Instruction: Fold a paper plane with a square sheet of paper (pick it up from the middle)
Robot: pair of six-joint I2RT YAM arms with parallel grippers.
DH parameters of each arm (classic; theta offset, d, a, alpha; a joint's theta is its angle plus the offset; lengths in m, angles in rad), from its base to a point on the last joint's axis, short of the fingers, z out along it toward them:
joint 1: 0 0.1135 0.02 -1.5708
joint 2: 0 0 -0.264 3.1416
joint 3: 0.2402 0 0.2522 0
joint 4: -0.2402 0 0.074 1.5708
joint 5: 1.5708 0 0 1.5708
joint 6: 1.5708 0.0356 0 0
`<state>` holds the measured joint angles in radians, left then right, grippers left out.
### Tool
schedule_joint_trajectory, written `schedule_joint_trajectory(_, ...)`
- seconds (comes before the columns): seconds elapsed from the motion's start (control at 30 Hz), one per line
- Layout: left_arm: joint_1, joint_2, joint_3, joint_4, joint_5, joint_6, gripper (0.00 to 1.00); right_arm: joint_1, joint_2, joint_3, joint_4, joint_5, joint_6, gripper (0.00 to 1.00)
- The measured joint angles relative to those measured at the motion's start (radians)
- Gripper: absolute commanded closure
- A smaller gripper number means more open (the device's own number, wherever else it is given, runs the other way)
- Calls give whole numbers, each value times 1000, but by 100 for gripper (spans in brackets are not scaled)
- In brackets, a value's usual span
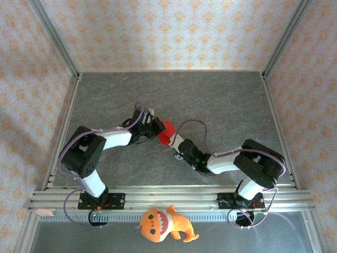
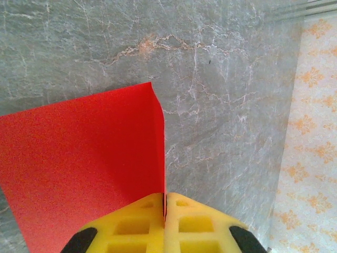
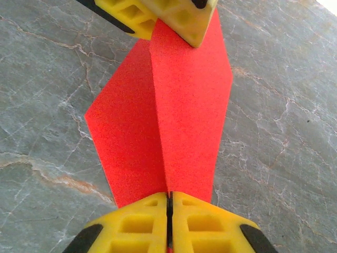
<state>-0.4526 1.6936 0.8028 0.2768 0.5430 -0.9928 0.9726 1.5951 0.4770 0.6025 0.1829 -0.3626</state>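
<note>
The red sheet of paper (image 1: 167,132) hangs between both grippers above the middle of the grey table, creased along a centre ridge. My left gripper (image 2: 165,203) is shut on one edge of the sheet (image 2: 84,168), which spreads to the left of its yellow fingers. My right gripper (image 3: 169,200) is shut on the opposite end of the ridge, with the paper (image 3: 174,105) fanning out in two wings ahead of it. The left gripper's yellow fingers (image 3: 179,18) pinch the far end in the right wrist view. In the top view the left gripper (image 1: 157,128) and right gripper (image 1: 176,145) meet at the paper.
An orange plush toy with white teeth (image 1: 163,224) lies in front of the rail, between the arm bases. The grey marbled table (image 1: 210,100) is walled by patterned panels and aluminium posts on three sides.
</note>
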Motion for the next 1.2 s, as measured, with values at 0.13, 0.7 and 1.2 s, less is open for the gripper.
schedule_joint_trajectory(0.13,0,0,2,-1,0,0,93,0,0,0,0,0,10,100)
schedule_joint_trajectory(0.7,20,-171,-26,-134,-167,53,33,-140,-27,35,-60,-384,331,100)
schedule_joint_trajectory(1.2,27,-246,-94,-141,-219,52,33,-241,26,97,-89,-685,566,100)
